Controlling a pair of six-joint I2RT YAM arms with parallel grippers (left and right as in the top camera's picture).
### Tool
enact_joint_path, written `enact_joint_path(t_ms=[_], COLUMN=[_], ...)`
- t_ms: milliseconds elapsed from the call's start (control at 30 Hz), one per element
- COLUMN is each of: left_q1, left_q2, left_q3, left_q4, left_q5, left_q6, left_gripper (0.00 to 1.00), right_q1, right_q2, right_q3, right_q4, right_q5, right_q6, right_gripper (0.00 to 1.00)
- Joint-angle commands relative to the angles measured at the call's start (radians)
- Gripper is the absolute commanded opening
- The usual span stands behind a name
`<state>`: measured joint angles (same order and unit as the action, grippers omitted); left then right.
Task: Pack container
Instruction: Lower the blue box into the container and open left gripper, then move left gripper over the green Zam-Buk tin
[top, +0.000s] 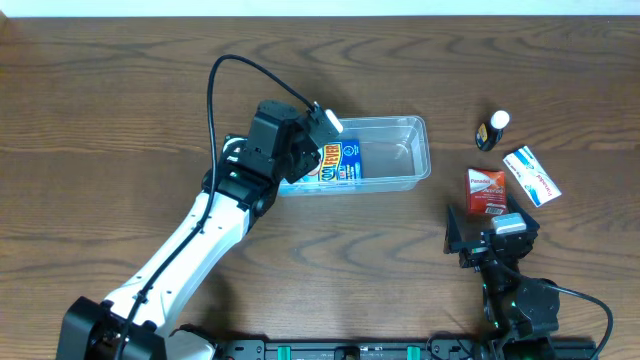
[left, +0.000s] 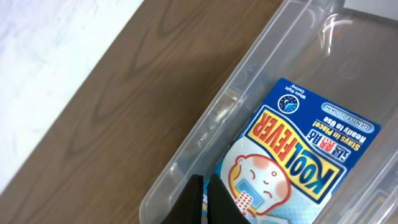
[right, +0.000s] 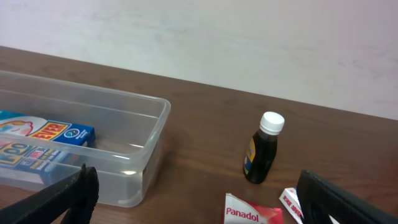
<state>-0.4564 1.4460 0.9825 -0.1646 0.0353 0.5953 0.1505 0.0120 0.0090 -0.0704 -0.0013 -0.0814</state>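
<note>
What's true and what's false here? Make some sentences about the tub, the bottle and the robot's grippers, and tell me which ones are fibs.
1. The blue packet lies inside the tub. True.
2. The bottle is in the tub. False: it stands upright on the table, outside the tub.
3. The left gripper is shut. True.
4. The right gripper is shut on the red box. False: it is open and holds nothing; the box lies on the table.
5. The bottle has a black cap. False: the cap is white.
</note>
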Motion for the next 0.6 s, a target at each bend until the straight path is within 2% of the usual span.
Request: enact_joint_path(t_ms=[0,100,200,433,567], left_q1=[0.008,0.043,0.103,0.276,0.356], left_q2=[-0.003,-0.032,-0.065,-0.066,-0.05], left_q3=[0.019,0.019,0.019,0.018,0.018], left_q4=[0.042,0.078,0.058,-0.055,-0.07], left_q5=[-0.156,-0.299,-0.302,-0.295,-0.222], left_q6=[-0.191,-0.395,-0.511,-0.603,-0.62], left_gripper=[0.06,0.08,0.09,0.12,0.17], right_q1=[-0.008,-0.008,-0.008,-0.008,-0.008], right_q2=[-0.005,-0.005,-0.005,-0.005,-0.005], right_q3=[-0.003,-0.003,-0.003,-0.003,-0.003], right_q4=[-0.002,-0.002,-0.002,-0.002,-0.002], right_q5=[-0.003,-0.003,-0.003,-0.003,-0.003], right_q6=[-0.01,-0.01,-0.01,-0.01,-0.01], right_gripper=[0.99,0.99,0.99,0.99,0.99])
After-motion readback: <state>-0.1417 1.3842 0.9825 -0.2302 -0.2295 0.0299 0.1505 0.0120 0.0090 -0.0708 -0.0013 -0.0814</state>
